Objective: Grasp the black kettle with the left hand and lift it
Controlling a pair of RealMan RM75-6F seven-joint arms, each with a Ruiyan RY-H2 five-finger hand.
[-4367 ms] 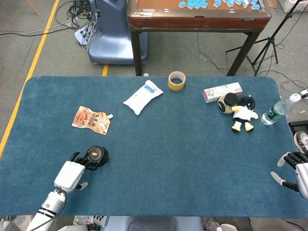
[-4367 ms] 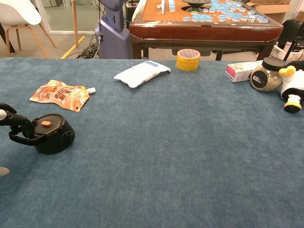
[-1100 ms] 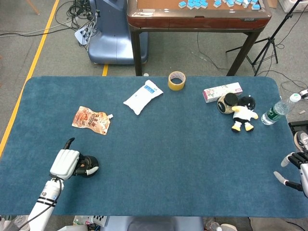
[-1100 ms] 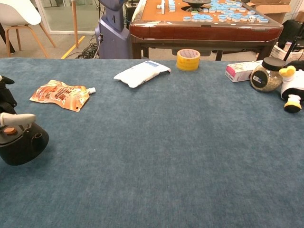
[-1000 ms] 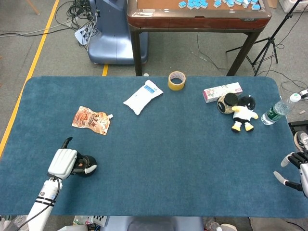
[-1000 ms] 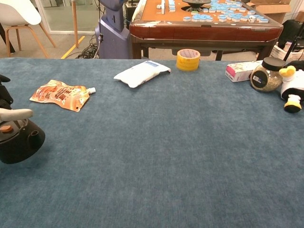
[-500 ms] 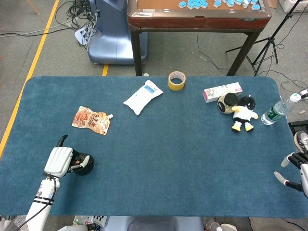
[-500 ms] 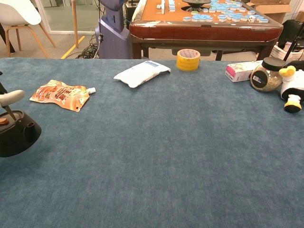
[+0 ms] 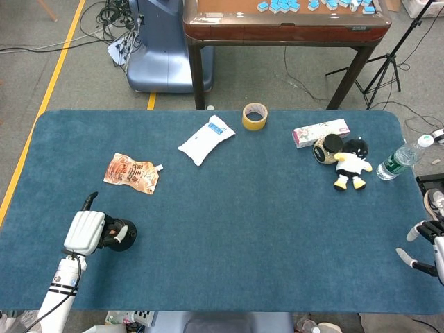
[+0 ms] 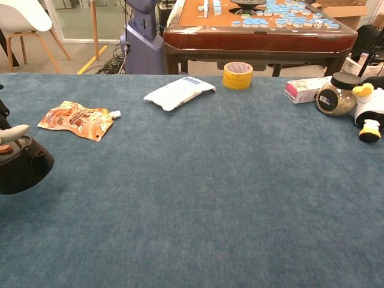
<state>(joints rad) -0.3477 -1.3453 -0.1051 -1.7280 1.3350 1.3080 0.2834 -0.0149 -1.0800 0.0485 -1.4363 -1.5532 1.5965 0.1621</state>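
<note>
The black kettle (image 9: 121,234) (image 10: 20,173), round with an orange knob on its lid, is at the table's near left. My left hand (image 9: 84,232) grips its handle from the left; in the chest view only a pale fingertip (image 10: 14,131) shows above the lid at the frame's edge. The kettle looks slightly tilted, spout toward the table's middle. Whether its base is off the cloth I cannot tell. My right hand (image 9: 430,247) hangs at the table's near right edge, fingers apart and holding nothing.
An orange snack pouch (image 9: 132,173) (image 10: 77,119) lies just beyond the kettle. Further back are a white packet (image 9: 206,139), a yellow tape roll (image 9: 254,116), a pink box (image 9: 321,132), a jar (image 9: 327,148), a plush toy (image 9: 352,164) and a water bottle (image 9: 401,159).
Over the last second the left hand has hardly moved the kettle sideways; in the chest view it now sits slightly higher. The right hand has not moved.
</note>
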